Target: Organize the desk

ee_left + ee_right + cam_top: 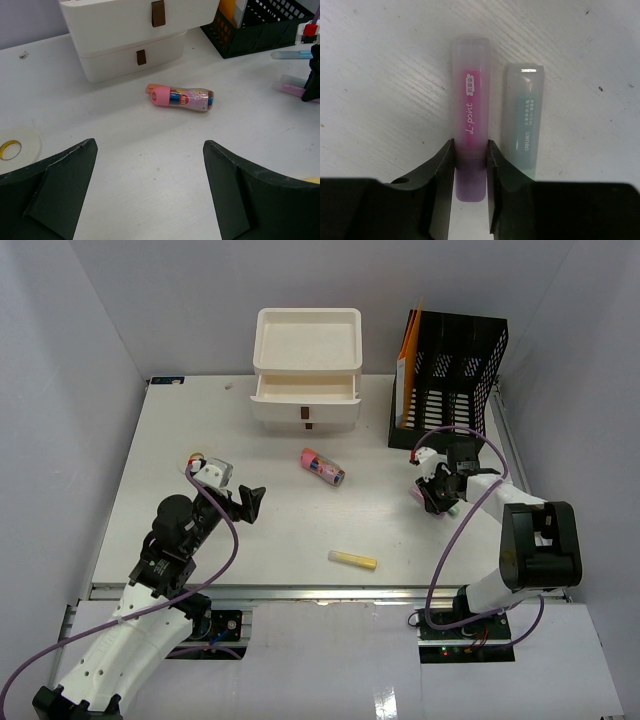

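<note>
On the white desk (250, 530), my right gripper (470, 150) is shut on a pink highlighter (470, 105), its fingers on both sides of the barrel; a green highlighter (522, 120) lies right beside it. In the top view this gripper (437, 495) is at the right, in front of the black file rack (450, 370). My left gripper (252, 502) is open and empty at the left; a pink-capped tube (182, 97) lies ahead of it, also in the top view (322, 467). A yellow highlighter (353, 560) lies near the front edge.
A cream drawer unit (307, 365) stands at the back with one drawer open. A roll of tape (15, 145) lies at the left. Pale grey walls enclose the desk, and a metal rail (300, 592) runs along the near edge.
</note>
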Robot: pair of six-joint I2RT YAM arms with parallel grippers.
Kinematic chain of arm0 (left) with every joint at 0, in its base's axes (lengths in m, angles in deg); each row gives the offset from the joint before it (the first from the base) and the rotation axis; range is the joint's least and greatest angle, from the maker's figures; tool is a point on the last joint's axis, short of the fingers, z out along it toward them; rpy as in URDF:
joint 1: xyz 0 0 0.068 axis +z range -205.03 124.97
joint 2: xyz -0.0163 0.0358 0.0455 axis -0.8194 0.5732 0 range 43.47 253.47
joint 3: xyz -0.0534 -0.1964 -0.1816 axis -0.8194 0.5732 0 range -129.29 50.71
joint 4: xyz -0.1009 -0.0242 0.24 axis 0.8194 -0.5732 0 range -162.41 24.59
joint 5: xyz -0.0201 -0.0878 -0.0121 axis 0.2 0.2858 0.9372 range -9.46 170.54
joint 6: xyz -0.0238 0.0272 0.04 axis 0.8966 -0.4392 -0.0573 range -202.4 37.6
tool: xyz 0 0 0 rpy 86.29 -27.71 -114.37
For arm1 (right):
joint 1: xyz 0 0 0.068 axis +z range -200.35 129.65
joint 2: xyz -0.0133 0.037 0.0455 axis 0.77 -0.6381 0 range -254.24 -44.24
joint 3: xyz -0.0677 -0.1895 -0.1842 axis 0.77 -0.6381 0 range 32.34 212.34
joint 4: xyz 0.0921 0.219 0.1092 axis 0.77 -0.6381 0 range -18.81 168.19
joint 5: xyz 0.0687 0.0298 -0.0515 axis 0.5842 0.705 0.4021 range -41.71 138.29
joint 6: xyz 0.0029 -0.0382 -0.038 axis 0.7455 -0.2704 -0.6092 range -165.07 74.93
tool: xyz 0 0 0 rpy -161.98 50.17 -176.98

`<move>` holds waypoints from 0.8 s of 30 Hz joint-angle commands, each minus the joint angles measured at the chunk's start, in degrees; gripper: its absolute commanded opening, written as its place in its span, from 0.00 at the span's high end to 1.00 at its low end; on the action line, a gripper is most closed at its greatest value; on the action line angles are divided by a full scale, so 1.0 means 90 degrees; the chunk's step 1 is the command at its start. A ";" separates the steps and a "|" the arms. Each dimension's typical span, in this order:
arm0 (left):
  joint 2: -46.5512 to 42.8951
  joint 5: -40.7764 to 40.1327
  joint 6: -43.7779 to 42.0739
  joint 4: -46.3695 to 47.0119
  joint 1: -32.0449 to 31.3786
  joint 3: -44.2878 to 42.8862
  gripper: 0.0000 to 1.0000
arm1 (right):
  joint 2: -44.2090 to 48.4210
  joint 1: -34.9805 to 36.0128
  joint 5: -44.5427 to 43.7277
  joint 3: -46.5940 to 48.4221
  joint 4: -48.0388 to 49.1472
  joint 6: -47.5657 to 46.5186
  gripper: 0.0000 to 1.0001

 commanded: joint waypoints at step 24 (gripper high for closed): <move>0.0193 0.2305 -0.0327 0.0503 0.0026 0.0393 0.02 | -0.1477 0.3144 0.0348 0.7211 -0.1450 -0.2572 0.92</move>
